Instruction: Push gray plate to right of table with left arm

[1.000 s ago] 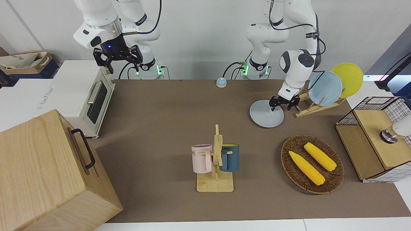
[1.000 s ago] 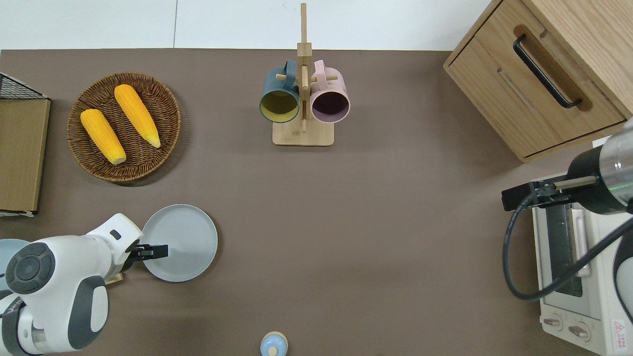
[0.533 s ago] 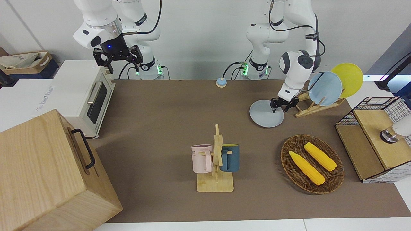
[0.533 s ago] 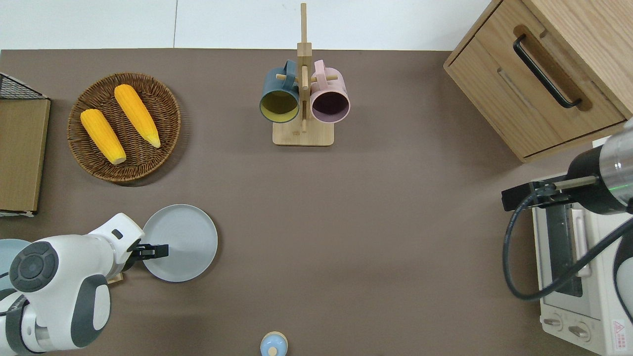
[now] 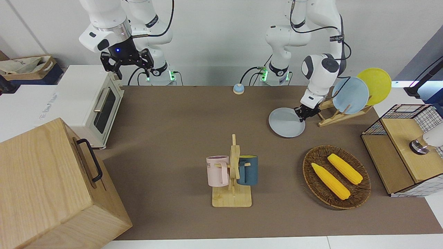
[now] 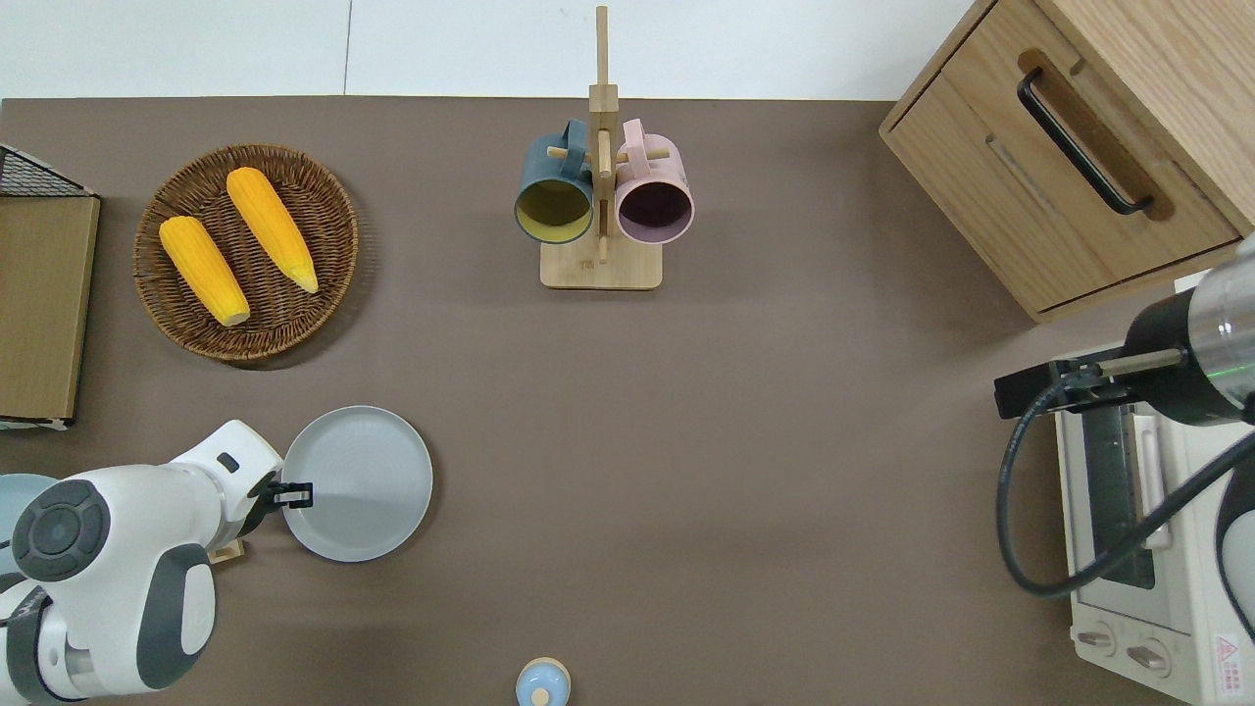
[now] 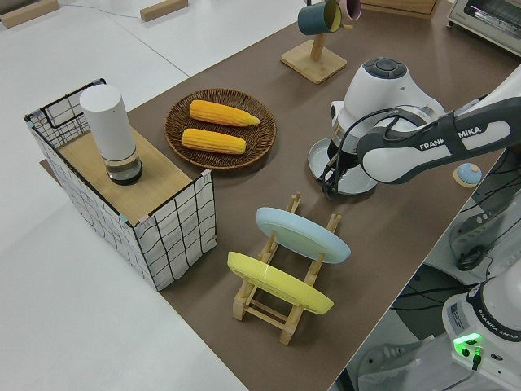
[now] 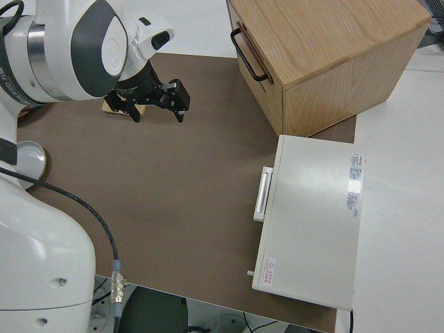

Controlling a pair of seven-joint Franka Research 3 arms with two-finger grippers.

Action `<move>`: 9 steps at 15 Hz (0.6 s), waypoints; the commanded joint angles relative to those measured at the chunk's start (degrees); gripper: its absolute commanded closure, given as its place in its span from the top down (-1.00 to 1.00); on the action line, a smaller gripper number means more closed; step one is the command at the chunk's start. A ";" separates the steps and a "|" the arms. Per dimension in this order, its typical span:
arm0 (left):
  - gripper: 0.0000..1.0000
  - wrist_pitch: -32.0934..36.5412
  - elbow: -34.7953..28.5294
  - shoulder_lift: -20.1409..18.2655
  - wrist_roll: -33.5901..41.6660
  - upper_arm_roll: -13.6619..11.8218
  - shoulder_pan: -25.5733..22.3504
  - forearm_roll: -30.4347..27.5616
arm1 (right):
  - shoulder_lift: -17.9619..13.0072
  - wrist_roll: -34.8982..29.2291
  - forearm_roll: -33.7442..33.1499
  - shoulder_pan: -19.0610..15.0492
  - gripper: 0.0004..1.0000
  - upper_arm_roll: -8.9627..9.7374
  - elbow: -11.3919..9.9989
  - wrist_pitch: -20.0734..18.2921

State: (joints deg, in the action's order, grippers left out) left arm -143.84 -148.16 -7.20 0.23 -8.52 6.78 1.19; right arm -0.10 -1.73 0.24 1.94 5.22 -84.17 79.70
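Now your left gripper [image 6: 294, 495], fingers pressed together, touches the gray plate [image 6: 358, 482] beside the plate rack [image 5: 334, 116]; the whole push remains

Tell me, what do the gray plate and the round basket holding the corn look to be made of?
The gray plate looks like matte ceramic or plastic: even pale colour, no glare, a smooth raised rim. The basket looks like woven wicker, with dark brown strands in visible rings.
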 commanded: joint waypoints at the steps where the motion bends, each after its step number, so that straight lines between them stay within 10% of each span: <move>1: -1.00 -1.01 -0.81 0.35 -0.58 0.09 -0.62 0.74 | -0.43 0.15 0.46 -0.62 0.97 0.23 -0.03 -0.69; 9: -1.00 -0.66 -0.55 0.70 -2.77 0.96 0.34 0.48 | -0.43 0.06 0.46 -0.62 0.97 0.23 0.06 -0.69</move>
State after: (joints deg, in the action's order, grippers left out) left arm -143.92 -148.14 -7.21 -0.39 -8.41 6.77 1.12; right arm -0.10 -1.73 0.24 1.94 5.22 -84.17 79.70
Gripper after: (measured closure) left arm 0.956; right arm 0.013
